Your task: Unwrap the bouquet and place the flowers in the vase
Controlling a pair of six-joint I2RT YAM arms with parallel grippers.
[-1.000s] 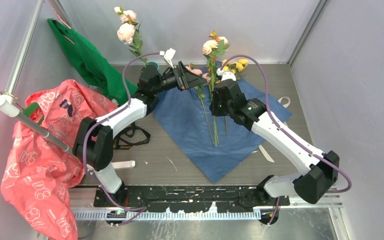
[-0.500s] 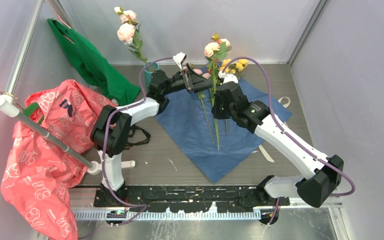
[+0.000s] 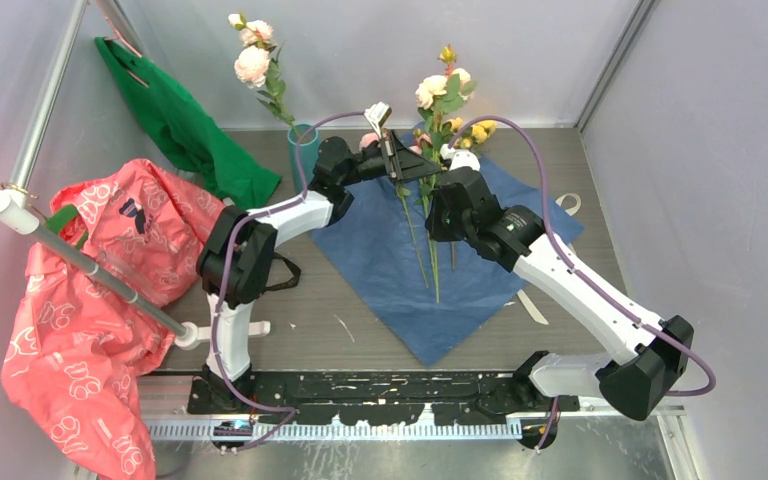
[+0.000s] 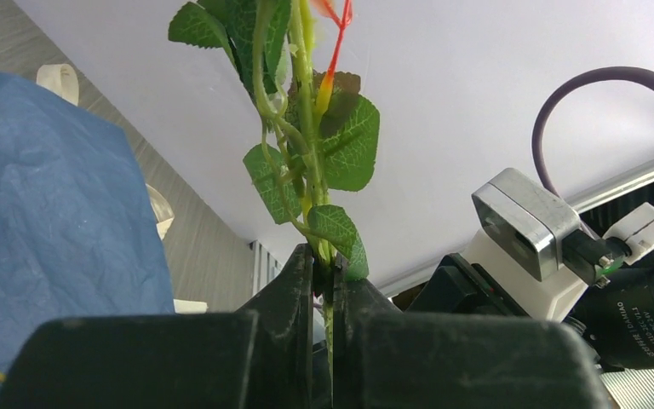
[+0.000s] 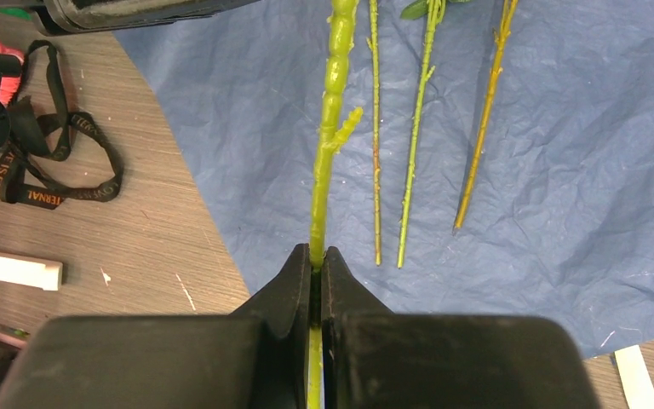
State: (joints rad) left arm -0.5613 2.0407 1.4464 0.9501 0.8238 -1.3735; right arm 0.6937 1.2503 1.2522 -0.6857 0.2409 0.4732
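Grey tabletop: blue paper lies open, one flower in the vase. The left gripper and right gripper are each clamped shut on a stem (apparently the same one). Three stems wait ahead of the right gripper.

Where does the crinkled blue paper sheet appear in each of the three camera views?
Top external: the crinkled blue paper sheet lies at the centre of the picture.
Left wrist: along the left edge.
Right wrist: across the upper middle and right.
Shared landmark: the grey wood-grain tabletop bordering it.
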